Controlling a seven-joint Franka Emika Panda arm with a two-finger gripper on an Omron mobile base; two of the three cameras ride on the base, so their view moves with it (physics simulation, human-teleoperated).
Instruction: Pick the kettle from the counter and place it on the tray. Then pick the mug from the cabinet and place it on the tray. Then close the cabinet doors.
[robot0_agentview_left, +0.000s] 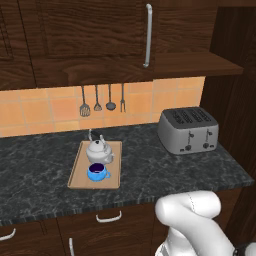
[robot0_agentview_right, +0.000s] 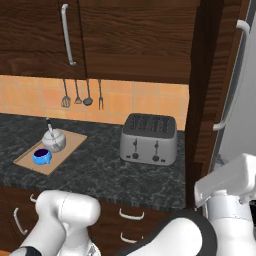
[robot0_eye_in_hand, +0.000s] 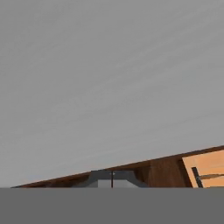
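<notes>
The kettle (robot0_agentview_left: 98, 148) and mug (robot0_agentview_left: 98, 172) sit on the tray (robot0_agentview_left: 77, 175), mug at 6 o'clock of the kettle. The tray's long axis runs from counter (robot0_agentview_left: 40, 165) front to wall. The cabinet doors (robot0_agentview_left: 100, 35) appear shut, at 12 o'clock above the tray. The gripper (robot0_eye_in_hand: 112, 179) is clenched, empty, aimed sideways.

1. No writing, brand, number or sign can be read anywhere here.
2. The toaster (robot0_agentview_left: 188, 131) on the counter (robot0_agentview_left: 150, 175) has a plain silver front: two dark levers and small knobs, no lettering or dial marks legible.
3. Left of the toaster, the kettle (robot0_agentview_left: 98, 149), mug (robot0_agentview_left: 97, 172) and tray (robot0_agentview_left: 80, 172) are unmarked.
4. Above the toaster, the cabinet doors (robot0_agentview_left: 90, 35) carry no label.
</notes>
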